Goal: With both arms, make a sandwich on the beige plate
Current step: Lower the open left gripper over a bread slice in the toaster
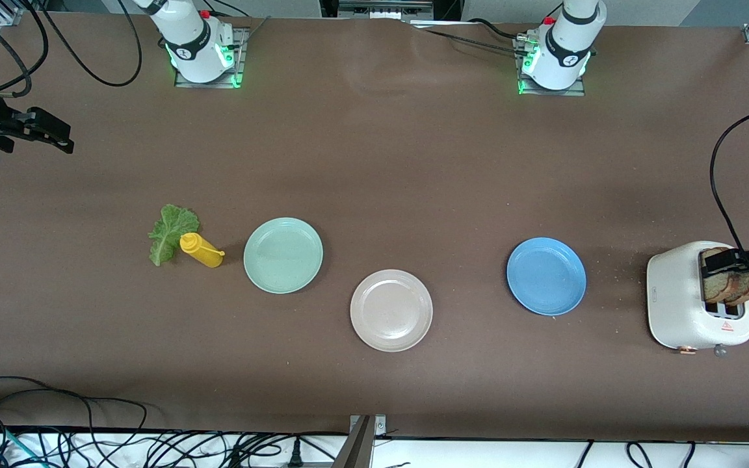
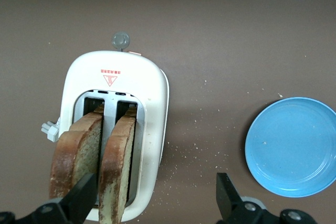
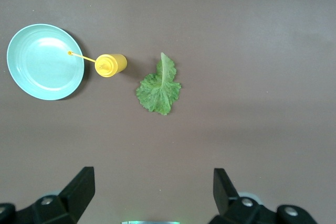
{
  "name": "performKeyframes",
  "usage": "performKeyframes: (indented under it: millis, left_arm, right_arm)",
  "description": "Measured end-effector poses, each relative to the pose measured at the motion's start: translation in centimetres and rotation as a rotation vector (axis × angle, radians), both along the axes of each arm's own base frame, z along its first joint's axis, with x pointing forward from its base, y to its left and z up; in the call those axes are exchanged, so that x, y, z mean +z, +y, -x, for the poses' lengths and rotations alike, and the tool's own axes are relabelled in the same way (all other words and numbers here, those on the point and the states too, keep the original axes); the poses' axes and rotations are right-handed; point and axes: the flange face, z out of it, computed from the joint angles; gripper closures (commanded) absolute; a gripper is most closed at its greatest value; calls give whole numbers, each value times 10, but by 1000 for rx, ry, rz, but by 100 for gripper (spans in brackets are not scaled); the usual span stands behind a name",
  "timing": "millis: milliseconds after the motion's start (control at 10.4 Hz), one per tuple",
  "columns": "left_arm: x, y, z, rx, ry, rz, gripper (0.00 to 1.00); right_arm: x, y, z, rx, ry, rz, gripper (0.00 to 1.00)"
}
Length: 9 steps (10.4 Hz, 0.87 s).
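Observation:
Two brown bread slices (image 1: 729, 286) stand upright in the slots of a white toaster (image 1: 673, 299) at the left arm's end of the table. My left gripper (image 1: 738, 263) hangs over the toaster, open. In the left wrist view the gripper (image 2: 155, 198) has one slice (image 2: 118, 166) between its fingers, untouched, and the other slice (image 2: 73, 156) beside one finger. The beige plate (image 1: 391, 311) lies empty mid-table. The green lettuce leaf (image 1: 168, 233) lies flat toward the right arm's end and shows in the right wrist view (image 3: 159, 90). My right gripper (image 1: 56, 133) (image 3: 155, 192) is open and empty, high over bare table.
A yellow squeeze bottle (image 1: 201, 250) (image 3: 111, 64) stands upright near the lettuce. An empty mint green plate (image 1: 283, 255) (image 3: 44, 61) sits beside it. An empty blue plate (image 1: 546, 275) (image 2: 291, 145) lies between the beige plate and the toaster. Crumbs dot the table by the toaster.

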Motion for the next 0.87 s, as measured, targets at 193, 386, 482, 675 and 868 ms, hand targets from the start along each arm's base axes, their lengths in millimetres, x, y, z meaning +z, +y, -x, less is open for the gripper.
performKeyframes:
  millis: [193,386,482,675,868]
  left_arm:
    - [14,-16,-3,1,-9,9,0]
    - [47,-53,8,4,28,39,0]
    - [66,-69,16,-2,40,49,0]
    - [98,-88,28,-8,28,55,0]
    - [104,-94,34,4,29,57,0]
  right_arm:
    - [0,0,0,0,0,0,0]
    - [0,1,0,1,0,1,0]
    - [0,1,0,2,0,1,0]
    - [0,1,0,2,0,1,0]
    - [0,1,0,2,0,1,0]
